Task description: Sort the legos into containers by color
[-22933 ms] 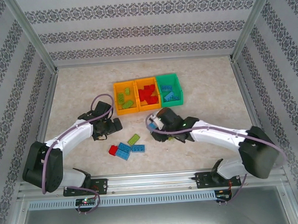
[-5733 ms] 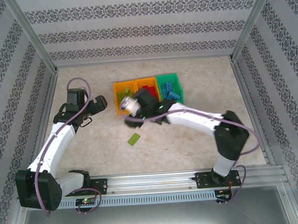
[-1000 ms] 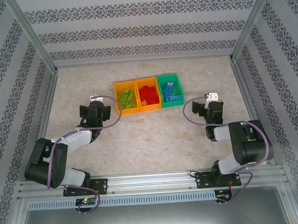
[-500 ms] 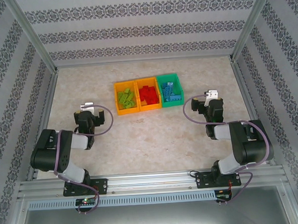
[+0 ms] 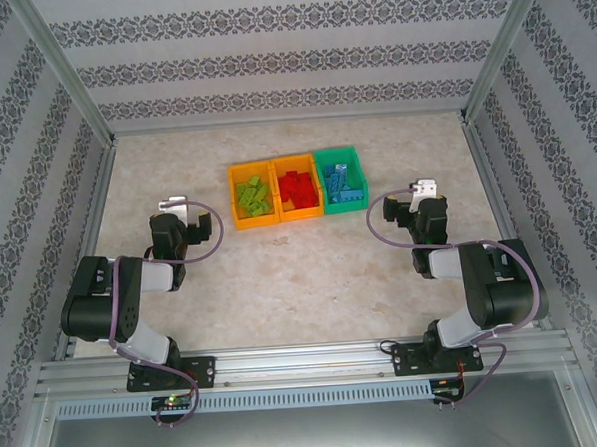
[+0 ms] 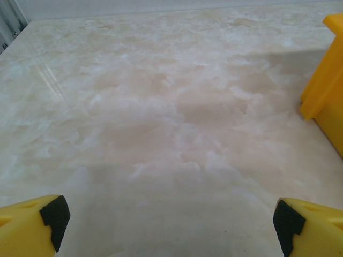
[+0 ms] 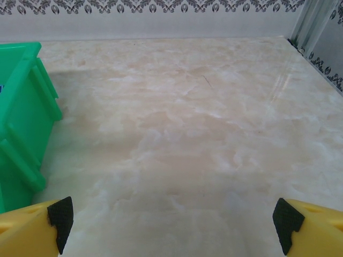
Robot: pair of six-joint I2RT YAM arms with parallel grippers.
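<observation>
Left arm [image 5: 146, 277] has folded back further; both arms' jaws gape wide, empty

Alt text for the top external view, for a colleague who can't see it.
Three bins in a row are sorted: green legos in the left orange-yellow bin, red legos in the middle orange-yellow bin, blue legos in the green bin. Both arms are folded near their bases, left hand and right hand flanking the bins.
</observation>
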